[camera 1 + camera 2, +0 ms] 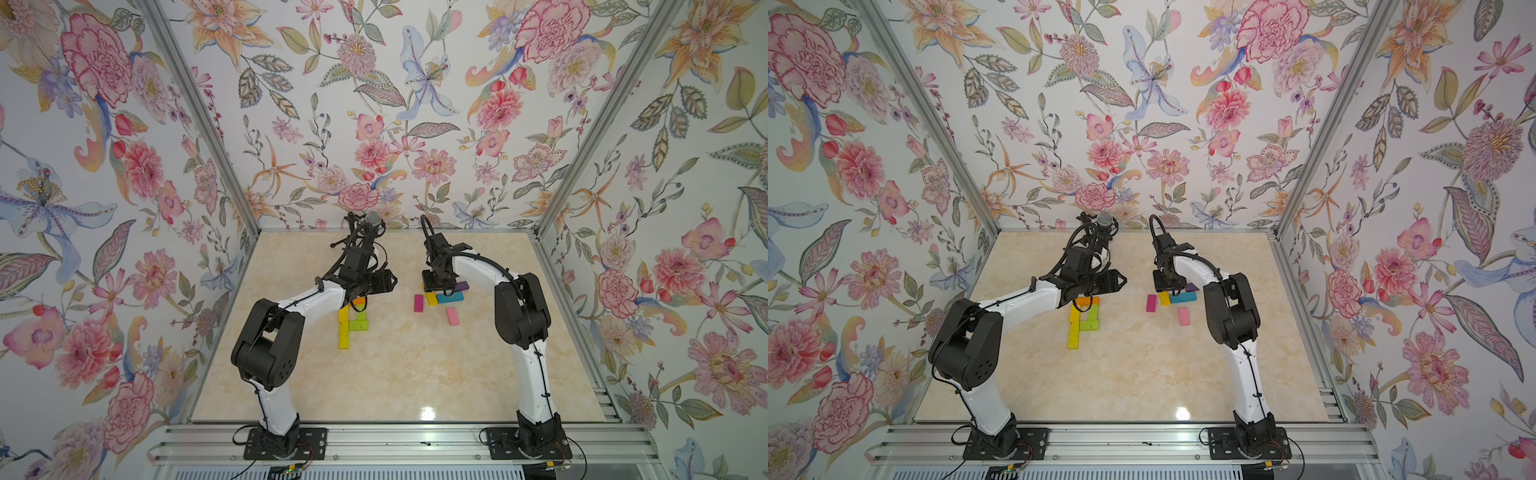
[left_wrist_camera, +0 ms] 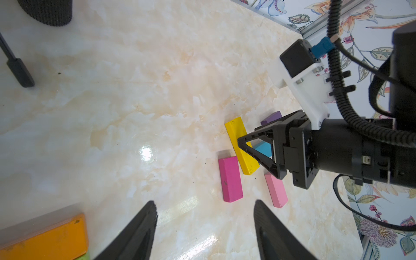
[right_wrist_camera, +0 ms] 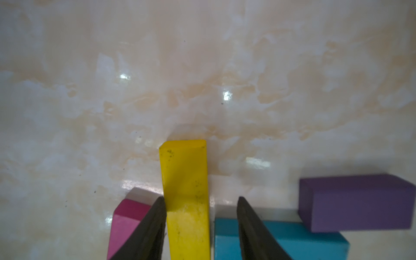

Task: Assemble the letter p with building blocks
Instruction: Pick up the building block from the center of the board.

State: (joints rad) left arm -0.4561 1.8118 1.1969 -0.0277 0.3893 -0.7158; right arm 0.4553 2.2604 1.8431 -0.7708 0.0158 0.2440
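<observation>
A partly built letter lies left of centre: a yellow column (image 1: 343,328), lime green blocks (image 1: 359,322) and an orange block (image 1: 357,300) across the top. My left gripper (image 1: 390,281) hovers open beside the orange block (image 2: 45,238), holding nothing (image 2: 204,203). Loose blocks lie to the right: magenta (image 1: 418,303), pink (image 1: 452,316), teal (image 1: 451,296), purple (image 1: 462,286) and a long yellow block (image 2: 240,144). My right gripper (image 1: 436,286) points down over that yellow block (image 3: 184,171). Its jaws (image 3: 201,199) straddle it: one finger touches its side, while the other stands apart over the teal block (image 3: 281,240).
A black microphone (image 1: 373,218) on a tripod stands at the back of the marble table (image 1: 395,374), just behind my left arm. One tripod leg (image 2: 16,65) reaches onto the table. Floral walls with metal posts enclose the table on three sides.
</observation>
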